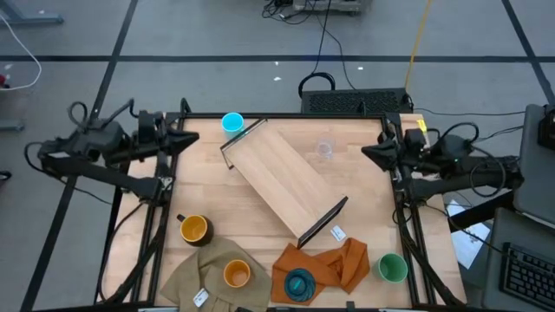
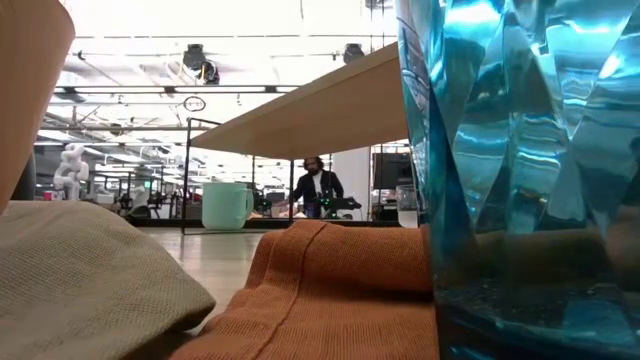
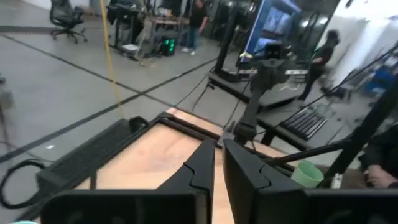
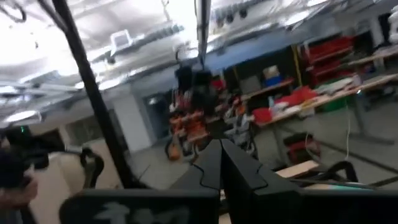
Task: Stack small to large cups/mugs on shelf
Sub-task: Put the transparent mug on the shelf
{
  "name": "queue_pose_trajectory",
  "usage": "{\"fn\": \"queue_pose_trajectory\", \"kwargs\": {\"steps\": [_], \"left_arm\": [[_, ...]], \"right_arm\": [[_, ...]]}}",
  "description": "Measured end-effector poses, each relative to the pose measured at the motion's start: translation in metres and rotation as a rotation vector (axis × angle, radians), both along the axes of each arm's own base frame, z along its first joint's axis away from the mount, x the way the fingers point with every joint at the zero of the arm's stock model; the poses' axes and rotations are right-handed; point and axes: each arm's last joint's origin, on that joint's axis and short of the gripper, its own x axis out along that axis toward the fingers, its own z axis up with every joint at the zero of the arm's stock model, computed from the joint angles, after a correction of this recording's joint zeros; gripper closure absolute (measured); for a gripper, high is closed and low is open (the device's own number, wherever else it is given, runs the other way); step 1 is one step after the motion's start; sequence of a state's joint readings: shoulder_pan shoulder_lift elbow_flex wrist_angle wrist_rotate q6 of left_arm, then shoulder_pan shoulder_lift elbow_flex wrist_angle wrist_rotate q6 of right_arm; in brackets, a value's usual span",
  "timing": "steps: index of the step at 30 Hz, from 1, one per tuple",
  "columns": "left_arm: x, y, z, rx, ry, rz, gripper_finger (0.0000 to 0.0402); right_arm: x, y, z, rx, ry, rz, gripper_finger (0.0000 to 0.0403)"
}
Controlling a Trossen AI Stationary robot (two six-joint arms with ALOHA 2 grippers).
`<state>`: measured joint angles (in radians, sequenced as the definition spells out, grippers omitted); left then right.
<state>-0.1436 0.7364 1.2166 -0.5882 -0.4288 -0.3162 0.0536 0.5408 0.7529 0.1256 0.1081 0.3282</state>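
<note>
The shelf (image 1: 286, 178), a light-wood plank on black wire brackets, stands slantwise at mid-table; the low view shows its underside (image 2: 310, 115). The light-blue mug (image 1: 232, 123) stands by its far end and the clear tumbler (image 1: 325, 149) on the table beside it. Along the near edge are the dark mug with yellow inside (image 1: 194, 229), the orange cup (image 1: 237, 274) on a tan cloth, the ribbed teal cup (image 1: 300, 284) on an orange cloth, and the green cup (image 1: 392, 267). My left gripper (image 1: 192, 139) (image 3: 217, 144) is moving, shut, at the far left. My right gripper (image 1: 368, 152) (image 4: 219, 144) is shut at the far right.
The tan cloth (image 1: 208, 273) and orange cloth (image 1: 334, 264) lie crumpled at the near edge. A small white tag (image 1: 337, 232) lies by the shelf's near bracket. The black frame rails (image 1: 160, 217) run along both table sides. A person (image 2: 315, 185) stands far behind.
</note>
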Motion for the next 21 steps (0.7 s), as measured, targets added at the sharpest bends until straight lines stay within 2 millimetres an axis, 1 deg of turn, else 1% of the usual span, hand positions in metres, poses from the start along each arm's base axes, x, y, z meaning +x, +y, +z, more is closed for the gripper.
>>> {"fn": "queue_pose_trajectory", "kwargs": {"steps": [2, 4, 7, 9, 11, 15, 18, 21], "left_arm": [[0.006, -0.001, 0.02, 0.024, 0.003, -0.003, 0.0369], [0.013, -0.002, 0.034, 0.044, 0.013, -0.009, 0.0369], [0.019, -0.003, 0.05, 0.055, 0.031, -0.014, 0.0369], [0.021, -0.003, 0.052, 0.058, 0.083, -0.015, 0.0369], [0.02, -0.003, 0.053, 0.045, 0.105, -0.013, 0.0369], [0.016, -0.002, 0.05, 0.017, 0.13, 0.016, 0.0369], [0.012, 0.0, 0.041, -0.012, 0.219, 0.061, 0.0369], [0.006, 0.001, 0.032, -0.068, 0.29, 0.105, 0.0369]], "right_arm": [[0.007, 0.002, 0.012, -0.014, 0.062, 0.044, 0.0403], [0.014, 0.004, 0.02, -0.034, 0.143, 0.095, 0.0403], [0.021, 0.005, 0.022, -0.086, 0.309, 0.108, 0.0403], [0.022, 0.004, 0.018, -0.126, 0.448, 0.095, 0.0403], [0.02, 0.0, 0.014, -0.15, 0.576, 0.046, 0.0403], [0.02, -0.011, -0.001, -0.14, 0.786, -0.057, 0.0403], [0.019, -0.021, -0.014, -0.087, 0.944, -0.118, 0.0403], [0.022, -0.034, -0.032, -0.011, 1.16, -0.185, 0.0403]]}}
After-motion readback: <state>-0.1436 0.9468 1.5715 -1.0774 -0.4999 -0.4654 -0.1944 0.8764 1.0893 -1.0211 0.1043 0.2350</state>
